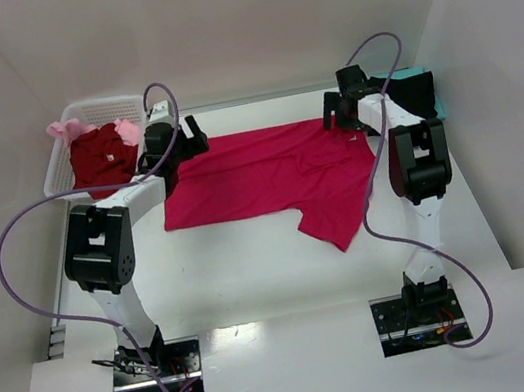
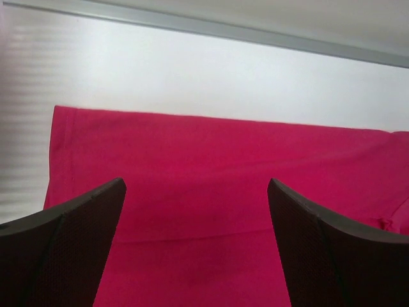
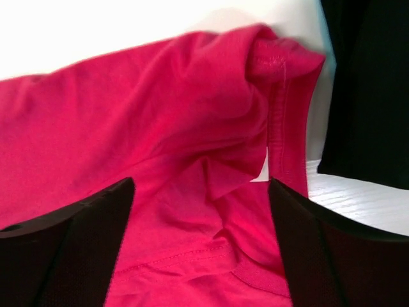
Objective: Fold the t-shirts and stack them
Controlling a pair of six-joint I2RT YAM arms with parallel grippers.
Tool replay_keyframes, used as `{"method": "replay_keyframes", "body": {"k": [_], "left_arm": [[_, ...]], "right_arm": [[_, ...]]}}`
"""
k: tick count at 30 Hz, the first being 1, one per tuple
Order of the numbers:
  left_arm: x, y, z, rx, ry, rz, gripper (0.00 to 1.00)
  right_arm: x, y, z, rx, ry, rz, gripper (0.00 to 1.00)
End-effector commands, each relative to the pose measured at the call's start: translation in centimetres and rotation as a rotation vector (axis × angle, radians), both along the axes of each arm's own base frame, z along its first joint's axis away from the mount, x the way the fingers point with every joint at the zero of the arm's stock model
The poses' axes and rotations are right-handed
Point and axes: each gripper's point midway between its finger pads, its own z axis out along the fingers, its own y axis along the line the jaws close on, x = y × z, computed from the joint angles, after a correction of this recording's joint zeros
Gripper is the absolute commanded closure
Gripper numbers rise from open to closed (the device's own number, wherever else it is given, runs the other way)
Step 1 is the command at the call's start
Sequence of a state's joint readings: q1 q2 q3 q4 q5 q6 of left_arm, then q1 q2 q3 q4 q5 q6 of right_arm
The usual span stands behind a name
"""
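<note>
Both apart: left tool (image 2: 195, 185), right tool (image 3: 201, 182), above crimson-pink cloth t-shirt (image 1: 268, 170); bunched cloth under right may get pinched double, skewing fold

Bare table (image 1: 256, 278) up front; crimson t-shirt (image 1: 258, 171) mid-table, basket (image 1: 55, 172) far left.

Both arms reach forward; left fingers (image 2: 64, 249) and right fingers (image 3: 64, 249) spread wide.

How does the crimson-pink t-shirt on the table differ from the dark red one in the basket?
The crimson-pink t-shirt lies spread out on the table; the dark red t-shirt sits bunched in the white basket. The crimson-pink one is brighter, the dark red one deeper in tone. Both are reddish tees.
</note>
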State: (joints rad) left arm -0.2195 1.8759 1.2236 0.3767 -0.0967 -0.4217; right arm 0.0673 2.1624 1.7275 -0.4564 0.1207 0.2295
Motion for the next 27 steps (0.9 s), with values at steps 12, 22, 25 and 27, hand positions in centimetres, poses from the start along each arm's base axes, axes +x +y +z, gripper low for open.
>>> {"method": "replay_keyframes", "body": {"k": [12, 22, 25, 27], "left_arm": [[0.0, 0.7, -4.2, 0.02, 0.166, 0.049, 0.01], [-0.6, 0.2, -5.1, 0.011, 0.246, 0.026, 0.01], [-0.1, -0.2, -4.5, 0.004, 0.237, 0.016, 0.01], [0.6, -0.3, -3.8, -0.006, 0.226, 0.02, 0.01]], "right_arm": [[0.0, -0.3, -2.0, 0.016, 0.02, -0.033, 0.28], [0.1, 0.5, -3.3, 0.06, 0.043, -0.022, 0.53], [-0.4, 0.5, -3.1, 0.06, 0.046, -0.022, 0.59], [-1.0, 0.5, -3.4, 0.059, 0.059, -0.022, 0.68]]}}
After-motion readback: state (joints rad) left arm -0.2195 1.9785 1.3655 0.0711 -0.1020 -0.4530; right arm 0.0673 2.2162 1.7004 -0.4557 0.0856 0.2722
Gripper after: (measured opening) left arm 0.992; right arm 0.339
